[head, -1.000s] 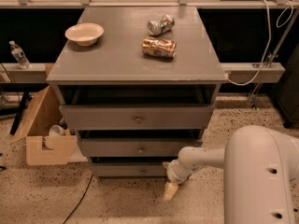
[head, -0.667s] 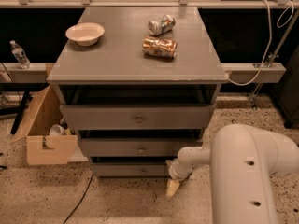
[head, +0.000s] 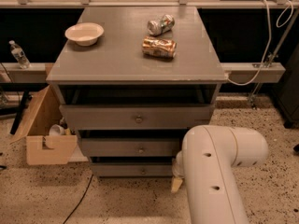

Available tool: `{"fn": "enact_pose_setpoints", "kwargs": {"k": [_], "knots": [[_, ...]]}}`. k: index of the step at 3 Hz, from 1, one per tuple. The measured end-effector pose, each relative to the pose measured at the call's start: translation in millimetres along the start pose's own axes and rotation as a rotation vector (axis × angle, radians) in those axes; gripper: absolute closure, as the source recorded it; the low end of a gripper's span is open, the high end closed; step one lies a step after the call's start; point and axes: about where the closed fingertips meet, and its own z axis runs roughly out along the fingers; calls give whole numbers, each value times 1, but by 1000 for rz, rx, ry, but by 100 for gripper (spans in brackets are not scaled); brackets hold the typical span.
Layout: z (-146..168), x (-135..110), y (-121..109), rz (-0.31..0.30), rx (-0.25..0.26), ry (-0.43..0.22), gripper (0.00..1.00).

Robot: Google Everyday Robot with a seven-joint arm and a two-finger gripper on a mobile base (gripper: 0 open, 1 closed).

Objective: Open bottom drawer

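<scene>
The grey cabinet (head: 135,64) has three drawers. The bottom drawer (head: 126,170) is the slimmest, with a small round knob (head: 143,171) at its centre. Its front stands slightly behind the drawer above. My gripper (head: 176,184) is low near the floor, at the right end of the bottom drawer's front and to the right of the knob. My white arm (head: 215,171) hides most of the gripper and the cabinet's lower right corner.
A white bowl (head: 84,33) and two crushed cans (head: 159,47) (head: 160,24) lie on the cabinet top. An open cardboard box (head: 44,134) stands on the floor at the cabinet's left. A water bottle (head: 18,54) stands on the left ledge. A black cable (head: 79,202) runs across the floor.
My arm has swung to the left and now covers less of the floor at the far lower right. The gripper stays near the bottom drawer's right end. The drawers have not moved.
</scene>
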Motion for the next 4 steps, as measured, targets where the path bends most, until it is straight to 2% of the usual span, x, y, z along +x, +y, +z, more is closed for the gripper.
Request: {"fn": "enact_pose_setpoints", "kwargs": {"k": [1,2,3,4], "knots": [[16,13,-9,19,49,25,0],[27,15,-13,5,63,-7,3],[22,11,-2,-23,55,-74,27],[3,9,30,-51,24,-142,57]]}}
